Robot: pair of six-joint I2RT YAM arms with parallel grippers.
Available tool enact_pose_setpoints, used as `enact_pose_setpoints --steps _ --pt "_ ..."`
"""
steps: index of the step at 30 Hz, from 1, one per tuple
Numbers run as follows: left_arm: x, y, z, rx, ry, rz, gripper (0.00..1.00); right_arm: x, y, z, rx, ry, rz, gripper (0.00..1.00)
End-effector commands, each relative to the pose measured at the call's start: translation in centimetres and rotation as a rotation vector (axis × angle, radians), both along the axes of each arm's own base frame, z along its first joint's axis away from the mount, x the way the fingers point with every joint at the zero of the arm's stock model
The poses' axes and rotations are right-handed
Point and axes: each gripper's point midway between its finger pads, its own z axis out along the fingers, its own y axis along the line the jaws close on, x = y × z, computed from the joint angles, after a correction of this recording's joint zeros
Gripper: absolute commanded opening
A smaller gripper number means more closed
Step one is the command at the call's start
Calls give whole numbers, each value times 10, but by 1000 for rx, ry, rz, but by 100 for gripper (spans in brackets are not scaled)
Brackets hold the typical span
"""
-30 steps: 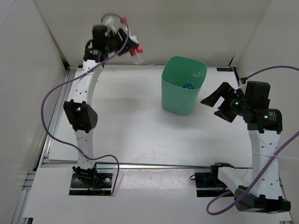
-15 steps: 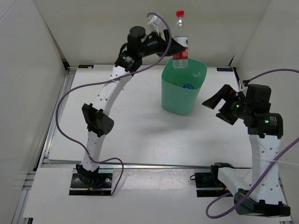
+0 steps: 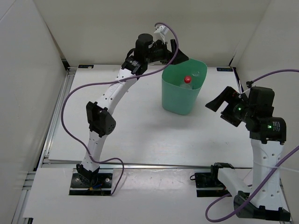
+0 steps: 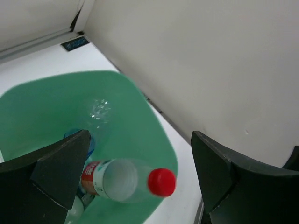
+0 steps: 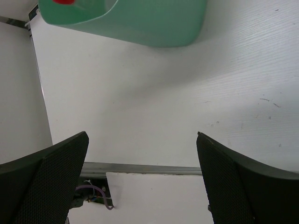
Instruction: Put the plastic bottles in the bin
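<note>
The mint-green bin (image 3: 177,98) stands at the back right of the table. A clear, red-labelled plastic bottle (image 4: 117,179) with a red cap (image 3: 188,80) lies loose inside it, neck up near the rim. Deeper in the bin lie a clear bottle (image 4: 99,109) and something blue (image 4: 77,137). My left gripper (image 3: 176,50) hangs open just above the bin's far-left rim, holding nothing; the bottle sits below its fingers (image 4: 60,163). My right gripper (image 3: 223,103) is open and empty, to the right of the bin and apart from it. The bin's wall (image 5: 140,23) fills the top of the right wrist view.
White enclosure walls close in the back and both sides. A metal rail (image 3: 163,164) runs along the table's front edge, also seen as the rail (image 5: 140,169) in the right wrist view. Purple cables loop off both arms.
My left arm swung right from the back left to above the bin, its jaws opened, and the red-capped bottle dropped into the bin. The right arm barely moved.
</note>
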Motion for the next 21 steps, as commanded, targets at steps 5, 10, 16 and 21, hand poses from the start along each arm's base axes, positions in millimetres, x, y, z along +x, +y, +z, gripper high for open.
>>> enact_pose_setpoints --steps 5,10,16,21 --pt "-15 94 44 85 -118 270 100 6 -2 1 0 -12 -11 100" --pt "-46 179 -52 298 5 493 100 17 10 -5 27 21 80 100" --pt "-127 265 -77 388 -60 684 100 25 -11 -6 -81 -9 15 100" --pt "-174 362 -101 453 -115 1049 100 29 -23 -31 -111 77 -50 100"
